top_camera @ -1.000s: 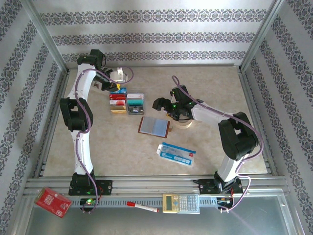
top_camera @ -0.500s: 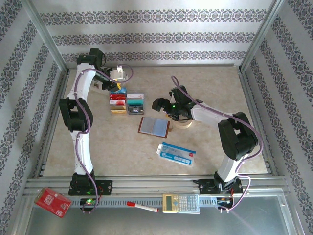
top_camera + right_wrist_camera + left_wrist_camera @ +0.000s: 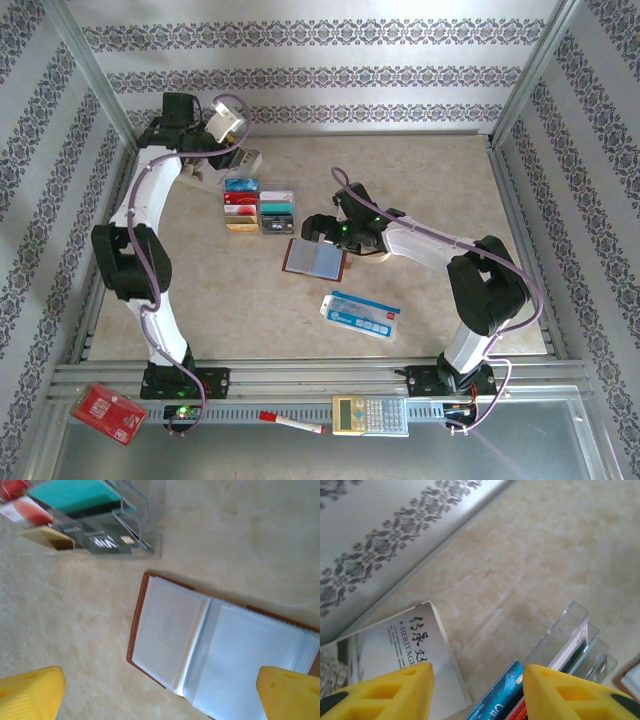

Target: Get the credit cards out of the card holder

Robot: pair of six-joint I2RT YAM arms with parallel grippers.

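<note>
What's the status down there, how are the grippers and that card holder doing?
Left gripper open, empty, by the cards in the clear tray. Right gripper wide open over the card holder, which lies open. Nothing between them.

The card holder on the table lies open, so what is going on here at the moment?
The card holder lies open on the table, and its visible sleeves look empty. The credit cards stand in a clear rack just beyond it. The right gripper hovers over the holder, jaws wide open, holding nothing. The left gripper is open too, above the rack's end with the blue card, beside a book.
</note>
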